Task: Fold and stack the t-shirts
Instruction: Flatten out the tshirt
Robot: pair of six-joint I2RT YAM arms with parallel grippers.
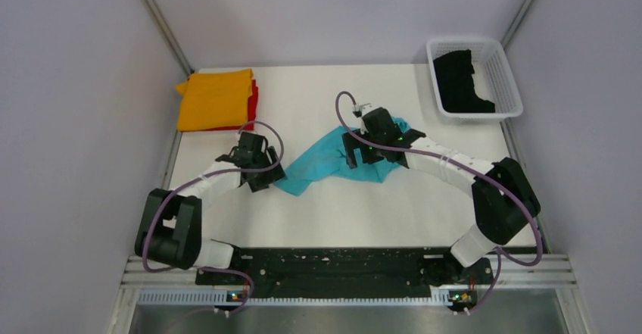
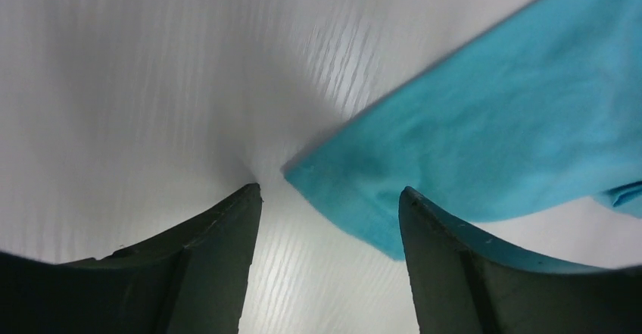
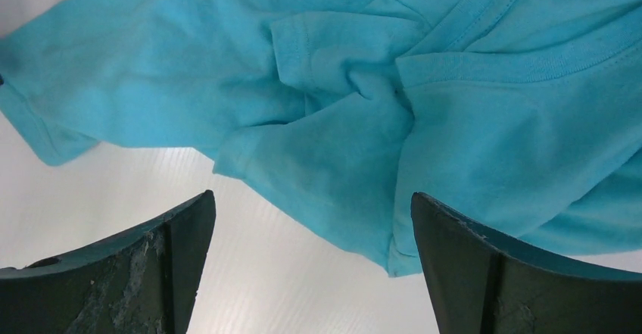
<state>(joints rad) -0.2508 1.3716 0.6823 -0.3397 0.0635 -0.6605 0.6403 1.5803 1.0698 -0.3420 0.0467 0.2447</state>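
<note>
A crumpled turquoise-blue t-shirt (image 1: 325,161) lies in the middle of the table. My left gripper (image 1: 265,176) is open at its near-left corner; in the left wrist view the corner of the shirt (image 2: 484,129) lies between the fingertips (image 2: 227,220). My right gripper (image 1: 354,154) is open over the shirt's right part, with bunched cloth (image 3: 356,114) just ahead of its fingers. A folded orange t-shirt (image 1: 216,99) lies on a red t-shirt (image 1: 253,99) at the back left. A black t-shirt (image 1: 462,80) lies in the basket.
The white mesh basket (image 1: 506,65) stands at the back right corner. Grey walls close in the white table (image 1: 341,213) on the left, back and right. A black rail runs along the near edge by the arm bases.
</note>
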